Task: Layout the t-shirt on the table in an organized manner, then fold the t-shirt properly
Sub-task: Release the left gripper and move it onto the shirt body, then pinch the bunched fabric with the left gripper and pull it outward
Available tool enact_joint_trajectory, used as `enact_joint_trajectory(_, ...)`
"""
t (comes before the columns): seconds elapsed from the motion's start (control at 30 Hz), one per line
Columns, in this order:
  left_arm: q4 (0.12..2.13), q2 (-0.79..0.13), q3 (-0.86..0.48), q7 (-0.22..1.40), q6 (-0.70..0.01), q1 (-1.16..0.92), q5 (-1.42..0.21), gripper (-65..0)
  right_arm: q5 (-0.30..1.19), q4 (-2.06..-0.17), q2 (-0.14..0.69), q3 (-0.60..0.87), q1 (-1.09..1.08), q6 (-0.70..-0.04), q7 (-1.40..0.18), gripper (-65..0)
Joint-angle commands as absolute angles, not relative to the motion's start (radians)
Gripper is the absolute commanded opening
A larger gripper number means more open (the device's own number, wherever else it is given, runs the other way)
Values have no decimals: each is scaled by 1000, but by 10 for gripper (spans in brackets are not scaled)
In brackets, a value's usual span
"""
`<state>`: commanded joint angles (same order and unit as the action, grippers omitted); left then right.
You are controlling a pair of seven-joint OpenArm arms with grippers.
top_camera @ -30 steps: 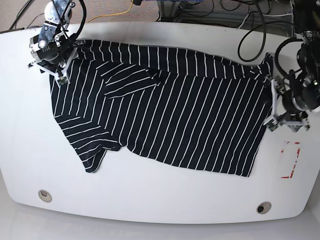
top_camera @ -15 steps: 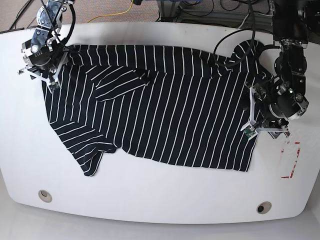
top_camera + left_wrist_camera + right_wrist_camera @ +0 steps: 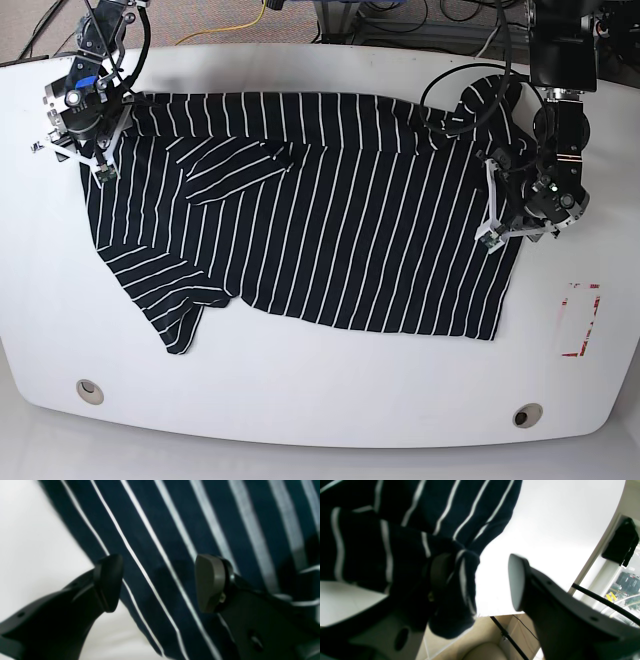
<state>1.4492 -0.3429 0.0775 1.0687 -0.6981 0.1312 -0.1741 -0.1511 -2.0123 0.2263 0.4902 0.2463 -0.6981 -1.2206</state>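
The black t-shirt [image 3: 330, 220] with thin white stripes lies spread on the white table [image 3: 320, 410], one sleeve folded over its upper left. My left gripper [image 3: 515, 236] stands over the shirt's right edge. In the left wrist view it [image 3: 160, 582] is open, with striped cloth [image 3: 175, 530] under the jaws and bare table beside one finger. My right gripper [image 3: 75, 150] is at the shirt's upper left corner. In the right wrist view it [image 3: 477, 580] is open, and a fold of cloth [image 3: 460, 585] drapes over one finger.
A red rectangular mark [image 3: 581, 320] is on the table at the right. Two round metal holes [image 3: 90, 390] [image 3: 527, 415] sit near the front edge. Black cables [image 3: 480, 90] loop over the shirt's upper right corner. The table's back left edge is close to my right gripper.
My left arm has moved left and up onto the shirt's right edge. My right arm has moved left toward the table's corner, and the shirt's upper left corner went with it.
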Motion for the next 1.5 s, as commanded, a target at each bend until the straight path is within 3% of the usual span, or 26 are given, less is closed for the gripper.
enact_joint_trajectory(0.57,1277,-295,108,978,-698,254,-173,-242,-151,-2014,217,492,228,-698,-1219,-328)
enact_joint_trajectory(1.1,1353,-406,104,1029,-698,263,-179,-242,-151,-2017,182,493,213,-698,-1218,-328)
enact_joint_trajectory(1.37,1606,-397,-74,1171,-698,252,-182,-237,-151,-2017,177,490,213,-698,-1214,-328)
enact_joint_trajectory(1.5,1719,-338,-185,1257,-698,231,-188,-237,-151,-2017,176,489,199,-698,-1214,-328)
